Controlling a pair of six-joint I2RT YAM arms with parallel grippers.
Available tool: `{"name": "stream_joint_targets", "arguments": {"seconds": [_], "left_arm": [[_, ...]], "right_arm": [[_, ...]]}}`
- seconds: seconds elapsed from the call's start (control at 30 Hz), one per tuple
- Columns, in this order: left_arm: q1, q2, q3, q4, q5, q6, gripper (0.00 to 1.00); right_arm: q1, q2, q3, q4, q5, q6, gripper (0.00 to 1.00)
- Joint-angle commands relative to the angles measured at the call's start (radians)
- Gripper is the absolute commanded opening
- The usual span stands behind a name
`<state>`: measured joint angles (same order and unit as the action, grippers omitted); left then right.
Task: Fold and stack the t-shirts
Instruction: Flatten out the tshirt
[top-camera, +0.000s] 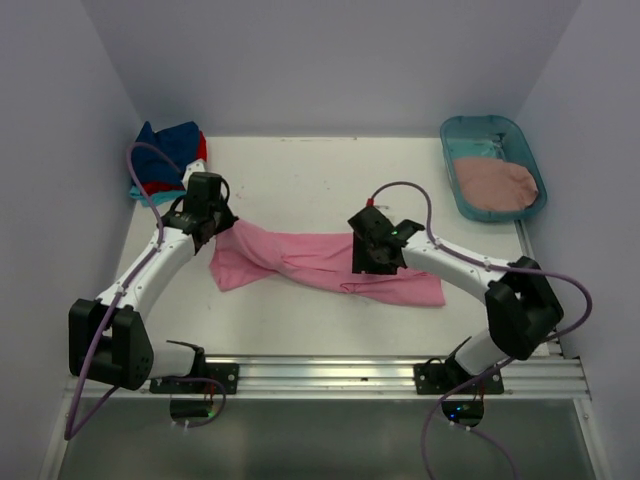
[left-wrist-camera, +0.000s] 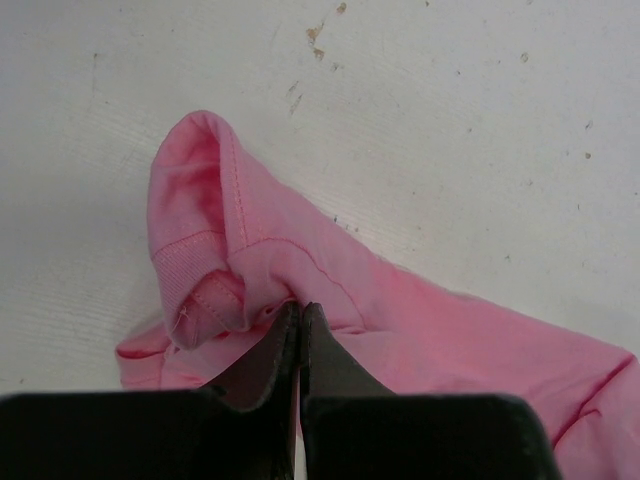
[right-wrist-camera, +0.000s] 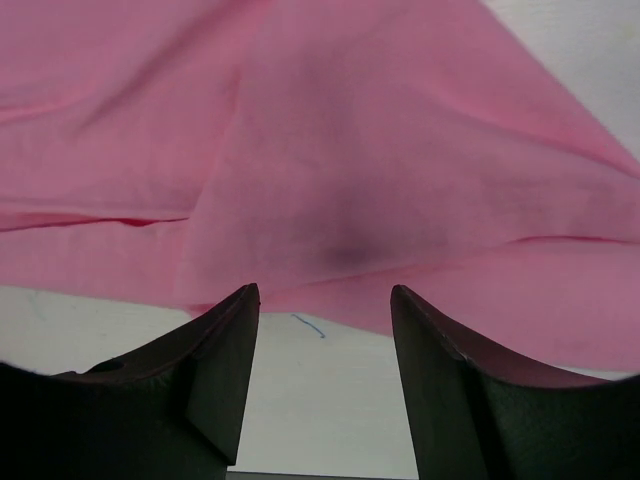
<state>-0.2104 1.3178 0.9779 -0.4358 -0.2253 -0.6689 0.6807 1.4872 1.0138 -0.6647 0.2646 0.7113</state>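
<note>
Top view: showing a pink shirt (top-camera: 310, 262) lying in a long bunched band across the middle of the table (top-camera: 300, 180), running from 9 o'clock toward 4 o'clock. Catching the left gripper (top-camera: 215, 232) at the band's 9 o'clock end and the right gripper (top-camera: 372, 262) hanging over its middle. Also taking in what neither wrist view is showing: a pile of shirts (top-camera: 168, 160) in navy, red and turquoise sitting at 10 o'clock in the far corner, and a tub (top-camera: 455, 135) at 2 o'clock holding a rose shirt (top-camera: 495, 182). Leaving bare tabletop at 12 o'clock between pile and tub, and a narrower strip at 6 o'clock before the rail (top-camera: 330, 375).

Left wrist view: showing the fingers pressing tightly together, pinching a fold of the pink shirt beside a ribbed hem (left-wrist-camera: 185, 265), something not readable from above. Showing bare, speckled tabletop from 9 through 12 to 2 o'clock.

Right wrist view: showing the fingers standing wide apart, gripping nothing, hovering at the cloth's near edge. Filling the frame from 9 to 3 o'clock with pink folds, leaving table only at 6 o'clock and in the upper right corner.
</note>
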Motion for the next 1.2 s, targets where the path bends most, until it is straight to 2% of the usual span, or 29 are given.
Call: {"name": "stream_joint_targets", "arguments": {"seconds": [0.0, 0.3, 0.43, 1.0, 1.13, 1.17], "left_arm": [[0.006, -0.006, 0.007, 0.017, 0.009, 0.011, 0.00], [0.008, -0.017, -0.013, 0.029, 0.015, 0.012, 0.00], [0.008, -0.017, -0.022, 0.037, 0.018, 0.009, 0.00], [0.008, -0.005, -0.047, 0.063, 0.034, -0.003, 0.00], [0.008, -0.006, -0.045, 0.057, 0.027, 0.000, 0.00], [0.008, -0.008, -0.045, 0.057, 0.026, 0.000, 0.00]], "right_arm": [[0.069, 0.083, 0.112, 0.094, -0.103, -0.039, 0.58], [0.149, 0.217, 0.195, 0.082, -0.113, -0.004, 0.53], [0.164, 0.216, 0.192, 0.048, -0.062, 0.020, 0.51], [0.200, 0.170, 0.065, 0.022, -0.013, 0.059, 0.48], [0.201, 0.173, 0.040, 0.040, -0.001, 0.066, 0.40], [0.201, 0.177, 0.040, 0.043, 0.001, 0.068, 0.30]]}}
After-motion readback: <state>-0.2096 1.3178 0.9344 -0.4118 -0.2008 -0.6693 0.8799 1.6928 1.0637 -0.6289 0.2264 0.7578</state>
